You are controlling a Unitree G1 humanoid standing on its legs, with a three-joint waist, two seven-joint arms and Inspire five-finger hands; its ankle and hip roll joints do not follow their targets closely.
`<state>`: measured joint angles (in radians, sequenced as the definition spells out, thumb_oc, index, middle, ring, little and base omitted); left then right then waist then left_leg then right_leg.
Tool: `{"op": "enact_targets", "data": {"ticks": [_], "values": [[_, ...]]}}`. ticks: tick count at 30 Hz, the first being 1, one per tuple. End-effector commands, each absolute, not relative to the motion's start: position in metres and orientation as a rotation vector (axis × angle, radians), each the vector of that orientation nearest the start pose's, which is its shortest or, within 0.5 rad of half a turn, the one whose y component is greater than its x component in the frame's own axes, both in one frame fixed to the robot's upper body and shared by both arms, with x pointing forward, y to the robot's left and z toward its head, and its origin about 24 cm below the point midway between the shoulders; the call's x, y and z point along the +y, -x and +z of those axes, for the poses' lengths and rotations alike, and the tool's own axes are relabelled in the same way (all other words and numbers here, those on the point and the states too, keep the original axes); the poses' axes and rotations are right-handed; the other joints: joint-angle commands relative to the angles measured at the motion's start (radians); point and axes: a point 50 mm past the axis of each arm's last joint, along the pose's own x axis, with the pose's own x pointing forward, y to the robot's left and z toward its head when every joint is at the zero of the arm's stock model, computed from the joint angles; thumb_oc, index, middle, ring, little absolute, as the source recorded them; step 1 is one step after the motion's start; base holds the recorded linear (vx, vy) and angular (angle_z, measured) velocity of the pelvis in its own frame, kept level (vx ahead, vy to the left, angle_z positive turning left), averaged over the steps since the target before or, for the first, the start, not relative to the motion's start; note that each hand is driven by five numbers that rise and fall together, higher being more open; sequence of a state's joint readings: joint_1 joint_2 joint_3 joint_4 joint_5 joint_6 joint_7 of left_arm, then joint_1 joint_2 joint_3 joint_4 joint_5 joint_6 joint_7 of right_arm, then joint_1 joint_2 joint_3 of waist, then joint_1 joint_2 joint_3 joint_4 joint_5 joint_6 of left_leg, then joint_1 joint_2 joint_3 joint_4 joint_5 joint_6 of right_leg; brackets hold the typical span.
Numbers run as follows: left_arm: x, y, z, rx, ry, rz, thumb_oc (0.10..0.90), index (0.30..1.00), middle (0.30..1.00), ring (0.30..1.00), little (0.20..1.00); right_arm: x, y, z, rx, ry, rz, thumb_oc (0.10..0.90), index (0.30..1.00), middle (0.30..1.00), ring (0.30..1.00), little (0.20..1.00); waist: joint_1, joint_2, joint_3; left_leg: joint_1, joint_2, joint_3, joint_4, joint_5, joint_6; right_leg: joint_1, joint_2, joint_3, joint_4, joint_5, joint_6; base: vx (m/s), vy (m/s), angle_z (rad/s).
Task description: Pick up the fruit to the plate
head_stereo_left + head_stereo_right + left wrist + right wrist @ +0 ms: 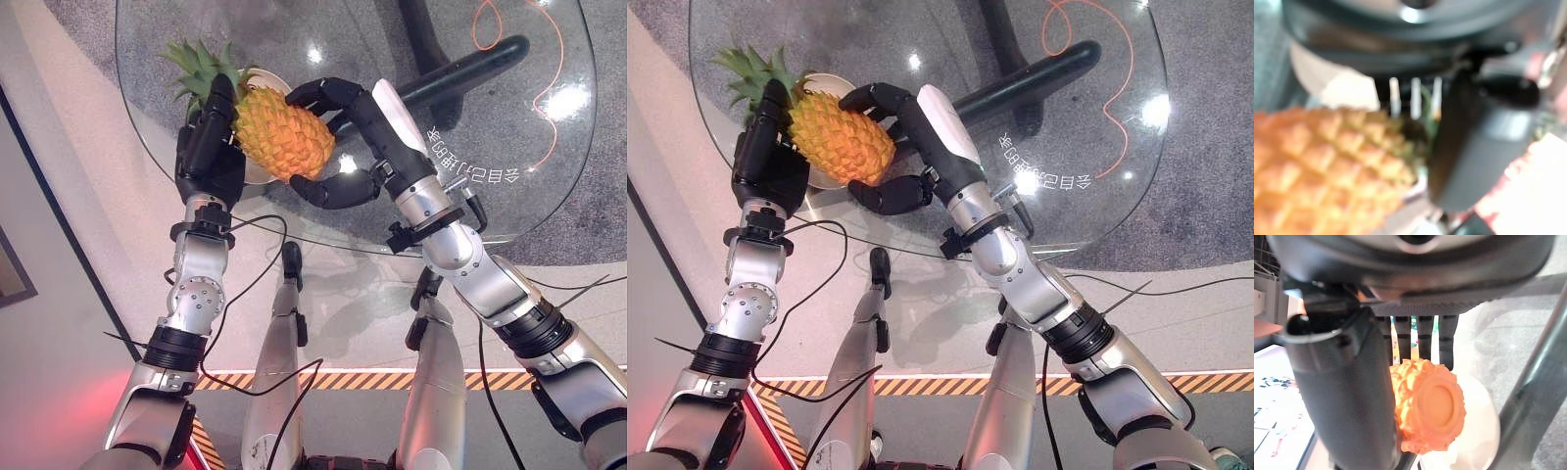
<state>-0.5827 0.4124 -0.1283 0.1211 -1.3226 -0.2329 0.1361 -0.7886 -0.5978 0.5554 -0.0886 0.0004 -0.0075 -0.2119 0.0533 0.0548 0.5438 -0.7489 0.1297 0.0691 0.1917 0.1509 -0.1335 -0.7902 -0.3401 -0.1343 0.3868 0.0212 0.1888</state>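
Note:
A yellow-orange pineapple (279,132) with a green crown is held on its side between my two hands, just over a pale plate (257,174) on the glass table. My left hand (211,147) presses its palm and straight fingers against the crown end. My right hand (377,122) grips the base end, fingers curled over the top and thumb hooked underneath. In the right wrist view the pineapple's round base (1427,411) sits between thumb (1342,396) and fingers, with the plate (1476,440) below. The left wrist view has the fruit's skin (1327,161) beside the thumb (1474,147).
The round glass table (549,220) has its near rim just past my wrists. A black table foot (460,69) shows through the glass, and an orange line is printed on the glass. Yellow-black hazard tape (343,380) crosses the floor.

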Motion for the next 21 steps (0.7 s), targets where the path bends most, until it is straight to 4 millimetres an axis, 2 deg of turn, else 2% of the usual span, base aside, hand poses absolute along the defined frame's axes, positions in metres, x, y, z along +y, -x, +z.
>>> {"op": "enact_targets", "data": {"ticks": [1,6,7,8,9,10,21], "values": [[0.132,-0.312,0.268,-0.675,0.815,-0.575,0.1,0.3,0.3,0.3,0.2,-0.039,-0.261,0.288,-1.15,0.613,0.553,0.1,0.3,0.3,0.3,0.2,0.006,0.005,-0.024,0.024,-0.018,-0.015,0.056,-0.058,0.033,0.062,0.012,-0.081,-0.144,0.107,-0.006,0.0,0.0,0.0],[0.133,-0.312,0.27,-0.686,0.821,-0.571,0.1,0.3,0.3,0.3,0.2,-0.039,-0.261,0.288,-1.153,0.614,0.543,0.1,0.3,0.3,0.3,0.2,0.007,0.005,-0.024,0.025,-0.019,-0.015,0.054,-0.057,0.033,0.063,0.012,-0.083,-0.146,0.108,-0.006,0.0,0.0,0.0],[0.133,-0.311,0.27,-0.693,0.824,-0.57,0.1,0.3,0.3,0.3,0.2,-0.04,-0.262,0.288,-1.15,0.605,0.533,0.191,0.378,0.378,0.378,0.291,0.007,0.005,-0.024,0.025,-0.019,-0.015,0.053,-0.056,0.033,0.063,0.011,-0.083,-0.146,0.109,-0.005,0.0,0.0,0.0],[0.134,-0.312,0.27,-0.694,0.824,-0.569,0.1,0.3,0.3,0.3,0.2,-0.04,-0.262,0.288,-1.148,0.603,0.531,0.339,0.505,0.505,0.505,0.439,0.007,0.005,-0.024,0.025,-0.019,-0.015,0.053,-0.056,0.033,0.063,0.011,-0.082,-0.146,0.109,-0.005,0.0,0.0,0.0],[0.134,-0.312,0.27,-0.696,0.826,-0.567,0.1,0.3,0.3,0.3,0.2,-0.04,-0.263,0.288,-1.143,0.592,0.524,0.443,0.594,0.594,0.594,0.543,0.007,0.005,-0.024,0.026,-0.019,-0.015,0.053,-0.056,0.033,0.063,0.011,-0.082,-0.146,0.108,-0.006,0.0,0.0,0.0],[0.134,-0.312,0.27,-0.699,0.827,-0.566,0.1,0.3,0.3,0.3,0.2,-0.041,-0.264,0.289,-1.143,0.584,0.516,0.8,0.9,0.9,0.9,0.9,0.006,0.005,-0.024,0.027,-0.018,-0.015,0.051,-0.056,0.033,0.064,0.011,-0.082,-0.147,0.108,-0.006,0.0,0.0,0.0],[0.137,-0.311,0.273,-0.729,0.838,-0.534,0.1,0.3,0.3,0.3,0.2,-0.05,-0.266,0.292,-1.155,0.51,0.426,0.8,0.9,0.9,0.9,0.9,0.0,0.004,-0.024,0.03,-0.017,-0.012,0.047,-0.056,0.034,0.063,0.014,-0.078,-0.147,0.108,-0.005,0.0,0.0,0.0]]}}
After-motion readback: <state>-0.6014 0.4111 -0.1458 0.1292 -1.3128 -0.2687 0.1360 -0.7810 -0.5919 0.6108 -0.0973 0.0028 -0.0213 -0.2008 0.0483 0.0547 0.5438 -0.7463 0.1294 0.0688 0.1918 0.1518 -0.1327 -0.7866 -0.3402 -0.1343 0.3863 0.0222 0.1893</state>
